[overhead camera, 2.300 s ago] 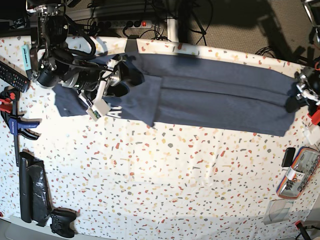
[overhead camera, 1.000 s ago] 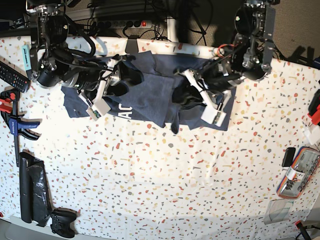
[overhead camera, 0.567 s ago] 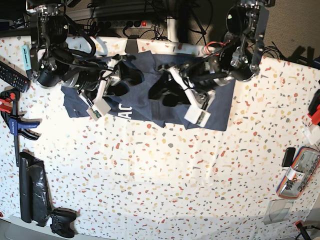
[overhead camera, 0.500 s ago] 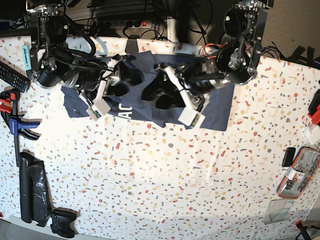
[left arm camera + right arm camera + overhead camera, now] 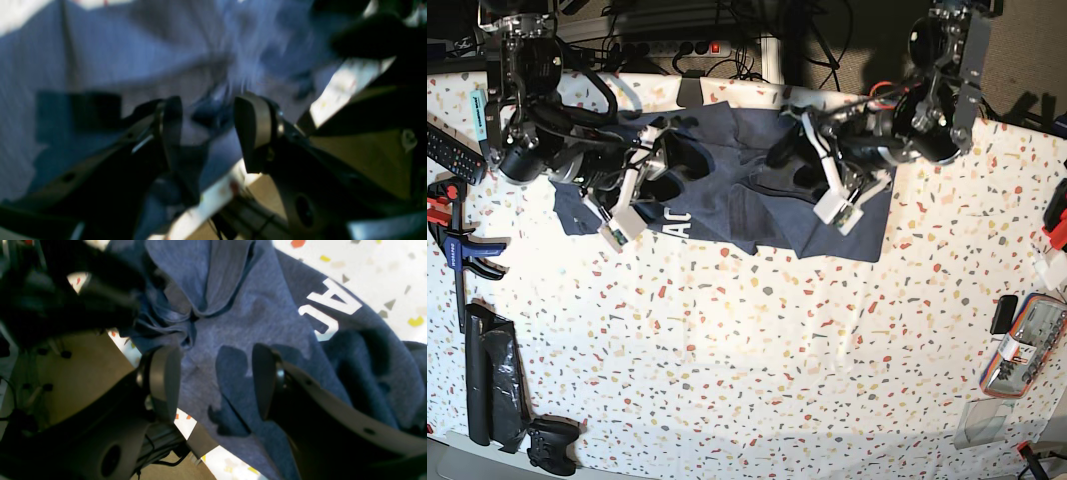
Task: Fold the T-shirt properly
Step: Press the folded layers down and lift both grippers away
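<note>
Roughly halfway: the T-shirt (image 5: 727,180) lies at the far edge of the surface (image 5: 757,370), doubled into a shorter, rumpled block, lettering showing. Both the left tool (image 5: 206,130) and right tool (image 5: 213,386) hover over it, jaws apart, empty. Tidying and a further fold look left.

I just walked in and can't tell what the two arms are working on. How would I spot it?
Look at the far edge of the speckled table, between the two arms. The T-shirt lies there folded: dark navy-blue cloth, the biggest soft thing in view, with white block letters showing.
</note>
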Robot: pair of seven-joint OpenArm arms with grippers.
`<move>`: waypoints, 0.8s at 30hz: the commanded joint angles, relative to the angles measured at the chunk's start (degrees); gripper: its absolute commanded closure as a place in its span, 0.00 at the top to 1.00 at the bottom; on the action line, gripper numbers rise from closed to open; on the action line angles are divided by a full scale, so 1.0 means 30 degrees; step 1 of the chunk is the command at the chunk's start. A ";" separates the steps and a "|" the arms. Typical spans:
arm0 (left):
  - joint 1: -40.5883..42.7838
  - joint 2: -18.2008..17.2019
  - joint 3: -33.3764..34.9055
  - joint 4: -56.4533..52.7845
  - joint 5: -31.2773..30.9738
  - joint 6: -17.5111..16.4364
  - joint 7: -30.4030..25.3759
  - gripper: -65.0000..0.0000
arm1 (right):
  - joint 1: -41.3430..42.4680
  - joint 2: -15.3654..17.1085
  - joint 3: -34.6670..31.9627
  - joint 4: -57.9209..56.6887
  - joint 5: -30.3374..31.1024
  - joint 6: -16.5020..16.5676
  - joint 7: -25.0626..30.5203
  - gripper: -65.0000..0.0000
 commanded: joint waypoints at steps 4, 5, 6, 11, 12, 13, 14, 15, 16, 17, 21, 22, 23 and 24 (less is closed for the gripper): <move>0.0794 -0.0051 0.0029 0.0393 -0.0168 -0.0073 -0.1013 0.44 | 0.0270 0.0219 0.0138 0.0335 0.0386 0.0084 0.0240 0.52; 0.1020 -0.0051 0.0073 0.0393 -0.0823 -0.0095 -0.0998 0.44 | 0.0270 0.0219 0.0138 0.0335 0.0386 0.0084 0.0233 0.52; 0.1217 -0.0051 0.0168 0.0393 -0.1756 -0.0474 -0.0969 0.44 | 0.0277 0.0219 0.0138 0.0335 0.0386 0.0084 0.0226 0.52; 0.1654 -0.0007 0.1668 0.0386 -0.5115 -0.2288 0.0182 0.44 | 0.0321 0.0219 0.0138 0.0335 0.0386 0.0084 0.0219 0.52; 0.1603 -0.0007 0.2098 0.0386 -0.5122 -0.2382 0.0481 0.44 | 0.0328 0.0219 0.0138 0.0335 0.0386 0.0084 0.0182 0.52; 0.1596 -0.0007 0.2433 0.0386 -0.5180 -0.2528 0.0619 0.44 | 0.0335 0.0226 0.0153 0.0335 0.0386 0.0084 0.0160 0.52; 0.1552 -0.0007 0.2623 0.0393 -0.5370 -0.2616 0.0656 0.44 | 0.0342 0.0226 0.0233 0.0335 0.0386 0.0084 0.0160 0.52; 0.1486 0.0000 0.2667 0.0393 -0.5610 -0.2703 0.0634 0.44 | 0.0372 0.0226 0.0357 0.0335 0.0393 0.0084 0.0160 0.52; 0.1326 -0.0015 0.2616 0.0393 -0.5865 -0.2834 0.0641 0.44 | 0.0372 0.0226 0.0612 0.0335 0.0401 0.0084 0.0160 0.52; 0.1158 -0.0007 0.2492 0.0393 -0.5901 -0.2885 0.0648 0.44 | 0.0372 0.0226 0.0984 0.0335 0.0466 0.0084 0.0153 0.52; 0.0488 -0.0007 0.1005 0.0437 -0.5887 -0.2878 0.0641 0.44 | 0.0364 0.0219 0.3424 0.0335 0.0619 0.0084 -0.0408 0.52; 0.0379 -0.0007 0.0364 0.0466 -0.5887 -0.2878 0.0627 0.44 | 0.0364 0.0219 0.4226 0.0335 0.0612 0.0084 -0.0801 0.52; 0.0270 -0.0007 -0.0321 0.0466 -0.5887 -0.2878 0.0554 0.44 | 0.0364 0.0219 0.5064 0.0335 0.0612 0.0084 -0.1217 0.52; 0.0226 -0.0007 -0.1042 0.0459 -0.5872 -0.2885 0.0204 0.44 | 0.0364 0.0219 0.5923 0.0335 0.0612 0.0084 -0.1574 0.52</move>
